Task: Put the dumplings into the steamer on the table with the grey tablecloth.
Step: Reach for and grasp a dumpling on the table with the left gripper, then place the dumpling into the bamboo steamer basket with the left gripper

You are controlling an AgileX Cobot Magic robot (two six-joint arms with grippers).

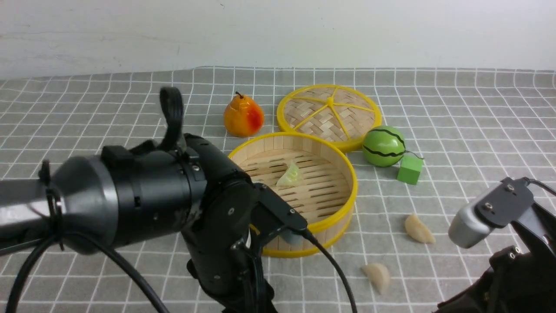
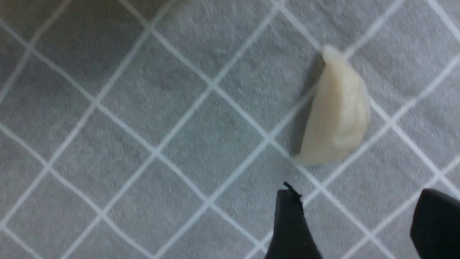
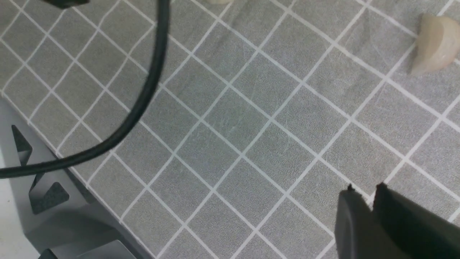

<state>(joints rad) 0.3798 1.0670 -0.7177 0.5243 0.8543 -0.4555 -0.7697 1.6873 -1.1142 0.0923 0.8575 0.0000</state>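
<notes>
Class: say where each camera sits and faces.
Front: between the arms, facing forward at the steamer; left arm, right arm show.
Left wrist: on that arm, facing down at a dumpling; open left gripper shows.
Right wrist: facing down at the grey tablecloth; part-open right gripper shows.
Shared by front and right wrist: left arm's cable.

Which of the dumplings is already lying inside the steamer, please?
The pale green dumpling: it alone rests on the slatted floor of the steamer. The nearer cream-white dumpling and the farther cream-white dumpling both lie outside it on the grey tablecloth.
</notes>
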